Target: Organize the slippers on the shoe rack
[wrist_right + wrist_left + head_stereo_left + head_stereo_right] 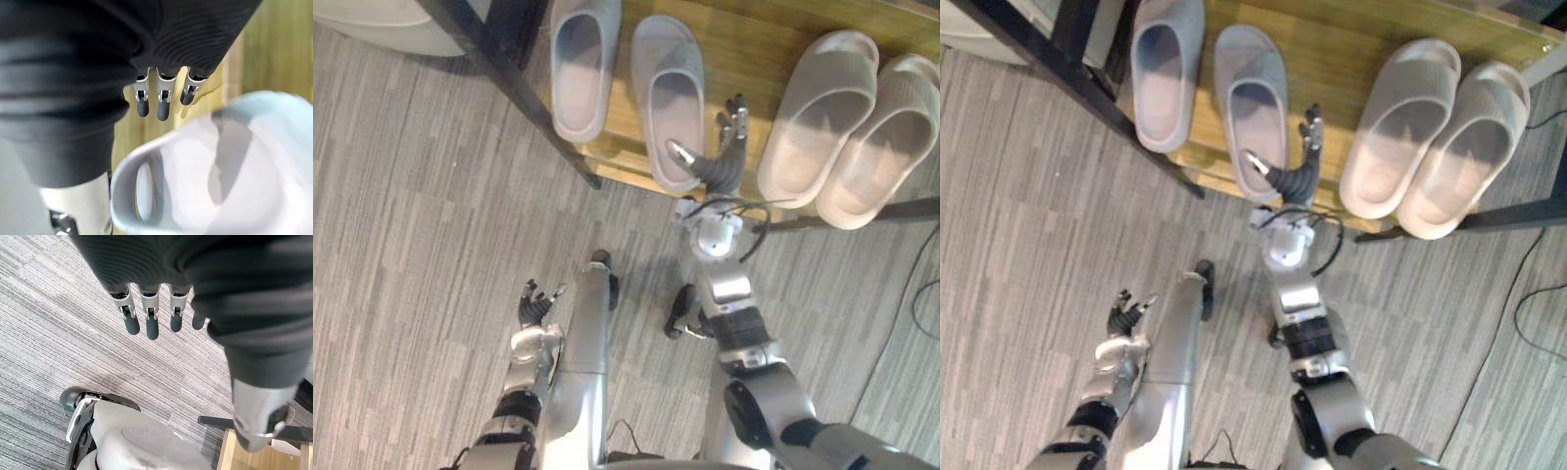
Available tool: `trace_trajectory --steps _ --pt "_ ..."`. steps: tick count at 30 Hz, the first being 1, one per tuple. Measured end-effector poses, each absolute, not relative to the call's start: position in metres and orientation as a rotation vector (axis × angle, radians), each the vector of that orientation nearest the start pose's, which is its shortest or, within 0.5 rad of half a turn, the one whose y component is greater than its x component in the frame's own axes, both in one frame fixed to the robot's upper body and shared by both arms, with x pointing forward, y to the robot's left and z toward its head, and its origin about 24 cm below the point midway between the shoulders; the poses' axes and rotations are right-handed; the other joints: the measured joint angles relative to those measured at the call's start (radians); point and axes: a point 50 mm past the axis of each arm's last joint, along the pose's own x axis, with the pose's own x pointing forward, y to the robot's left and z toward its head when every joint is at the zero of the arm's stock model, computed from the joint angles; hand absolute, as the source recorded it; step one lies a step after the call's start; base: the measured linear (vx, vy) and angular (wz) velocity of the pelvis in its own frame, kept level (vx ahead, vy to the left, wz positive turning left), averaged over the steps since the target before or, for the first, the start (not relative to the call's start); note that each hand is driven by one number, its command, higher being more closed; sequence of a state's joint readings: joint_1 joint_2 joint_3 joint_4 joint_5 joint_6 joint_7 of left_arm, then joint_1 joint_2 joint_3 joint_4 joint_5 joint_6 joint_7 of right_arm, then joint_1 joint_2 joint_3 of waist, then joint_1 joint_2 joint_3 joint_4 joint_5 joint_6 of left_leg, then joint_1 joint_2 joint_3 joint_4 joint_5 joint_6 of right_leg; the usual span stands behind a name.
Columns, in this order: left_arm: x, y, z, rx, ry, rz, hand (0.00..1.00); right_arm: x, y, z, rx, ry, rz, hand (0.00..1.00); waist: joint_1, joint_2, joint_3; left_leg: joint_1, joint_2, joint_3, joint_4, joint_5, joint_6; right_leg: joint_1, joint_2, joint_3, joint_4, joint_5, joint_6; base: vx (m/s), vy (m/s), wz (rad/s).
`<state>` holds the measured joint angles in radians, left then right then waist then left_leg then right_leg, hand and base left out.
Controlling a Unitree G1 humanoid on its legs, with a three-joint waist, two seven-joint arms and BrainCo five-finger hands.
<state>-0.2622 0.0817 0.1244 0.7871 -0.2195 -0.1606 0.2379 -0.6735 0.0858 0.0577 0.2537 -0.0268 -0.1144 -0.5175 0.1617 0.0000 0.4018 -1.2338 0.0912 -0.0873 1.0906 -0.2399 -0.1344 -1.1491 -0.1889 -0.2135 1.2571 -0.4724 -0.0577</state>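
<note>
Two grey slippers lie toes-away on the wooden shelf of the rack: one at the left, the other beside it. Further right, a pair of pale beige slippers lie side by side, touching. My right hand is at the heel end of the second grey slipper. Its thumb is over the heel rim and its straight fingers reach past the slipper's right side over the wood; it is open. Low over the carpet, my left hand hangs with relaxed fingers, holding nothing.
A dark metal bar of the rack's frame runs slantwise past the left grey slipper, and another bar crosses under the beige pair. A pale rounded object sits at the far left. Grey striped carpet covers the floor in front.
</note>
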Motion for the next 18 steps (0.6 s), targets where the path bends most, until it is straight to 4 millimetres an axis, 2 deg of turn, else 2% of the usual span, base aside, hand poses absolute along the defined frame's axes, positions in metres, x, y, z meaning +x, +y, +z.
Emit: trace_trajectory --steps 10,18 --pt "0.268 0.198 -0.051 -0.133 0.376 0.400 0.00 0.343 -0.080 0.192 0.259 -0.477 -0.185 0.00 0.000 0.000 0.000 -0.001 -0.001 -0.003 -0.003 0.002 -0.004 0.003 0.000 -0.004 -0.006 0.000 0.001 0.00 0.003 0.00" --pt "0.269 0.198 -0.051 -0.136 0.376 0.400 0.00 0.354 -0.067 0.213 0.356 -0.475 -0.130 0.00 0.003 0.000 0.000 -0.004 -0.004 -0.009 -0.006 0.003 -0.005 0.004 -0.002 -0.011 -0.007 -0.001 0.001 0.00 0.004 0.00"
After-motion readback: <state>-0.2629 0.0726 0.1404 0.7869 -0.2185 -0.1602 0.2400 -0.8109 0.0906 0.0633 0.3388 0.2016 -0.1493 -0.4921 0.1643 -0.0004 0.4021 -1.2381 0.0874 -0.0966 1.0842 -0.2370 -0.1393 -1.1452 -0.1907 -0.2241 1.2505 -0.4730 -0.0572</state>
